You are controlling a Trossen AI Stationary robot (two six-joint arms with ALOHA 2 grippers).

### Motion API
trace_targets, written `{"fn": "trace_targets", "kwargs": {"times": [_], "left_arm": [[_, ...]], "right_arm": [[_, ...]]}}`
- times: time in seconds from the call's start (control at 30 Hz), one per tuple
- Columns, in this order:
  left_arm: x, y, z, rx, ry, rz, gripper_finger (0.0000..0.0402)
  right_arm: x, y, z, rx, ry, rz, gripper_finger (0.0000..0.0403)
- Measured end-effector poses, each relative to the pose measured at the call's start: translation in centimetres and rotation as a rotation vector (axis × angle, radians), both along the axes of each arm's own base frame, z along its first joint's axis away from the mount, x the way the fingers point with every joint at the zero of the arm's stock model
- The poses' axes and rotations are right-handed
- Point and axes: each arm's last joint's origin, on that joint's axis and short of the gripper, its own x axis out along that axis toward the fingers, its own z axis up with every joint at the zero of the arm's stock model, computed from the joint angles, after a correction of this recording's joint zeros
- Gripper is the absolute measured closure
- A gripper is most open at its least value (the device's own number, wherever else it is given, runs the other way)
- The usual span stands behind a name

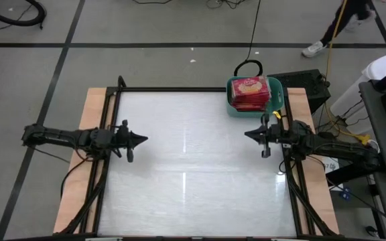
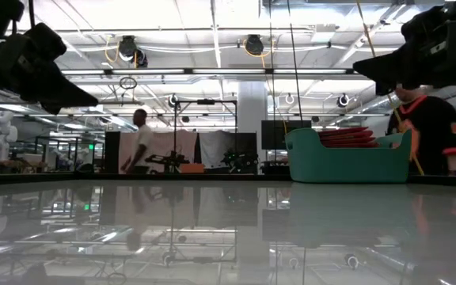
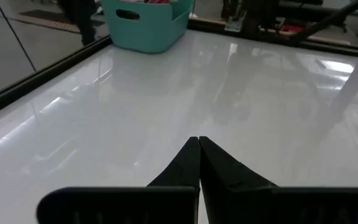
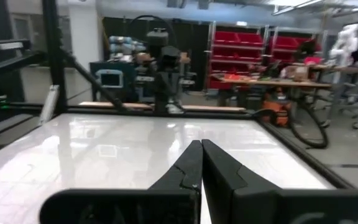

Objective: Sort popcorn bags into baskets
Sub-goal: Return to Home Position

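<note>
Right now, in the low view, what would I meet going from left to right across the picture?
Left gripper up high → far-off person in white → teal basket with the popcorn bags → person in dark clothes. Right gripper overlaps the basket, so left out.

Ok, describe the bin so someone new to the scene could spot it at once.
Start from the glossy white table. At its far edge, on the right arm's side, stands a teal-green tub. It is the only container on the table, stacked full of red popcorn bags.
</note>
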Motion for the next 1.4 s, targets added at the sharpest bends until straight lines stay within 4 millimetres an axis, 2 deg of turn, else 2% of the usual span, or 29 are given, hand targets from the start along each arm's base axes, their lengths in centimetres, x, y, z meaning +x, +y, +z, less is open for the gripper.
{"fn": "trace_targets", "kwargs": {"times": [0.23, 0.47, 0.7, 0.87, 1.4], "left_arm": [[-0.3, 0.0, -0.6, 0.009, -0.109, -0.01, 0.04], [-0.7, 0.3, 0.0, 0.086, -0.182, -0.011, 0.04], [-1.1, 0.8, 0.4, 0.11, -0.243, -0.087, 0.04], [-1.0, 1.4, 0.3, 0.147, -0.245, -0.072, 0.04], [-1.0, 2.6, -0.2, 0.188, -0.284, -0.061, 0.04]], "right_arm": [[-0.1, 0.1, 0.0, -0.011, 0.001, 0.021, 0.0403], [-0.5, 0.2, 0.3, -0.043, -0.039, 0.015, 0.0403], [-0.9, 0.2, 0.1, -0.052, -0.023, -0.01, 0.0403], [-1.2, 0.3, 0.3, -0.068, -0.045, -0.014, 0.0403], [-1.4, 0.2, -0.8, -0.063, 0.043, -0.045, 0.0403]]}}
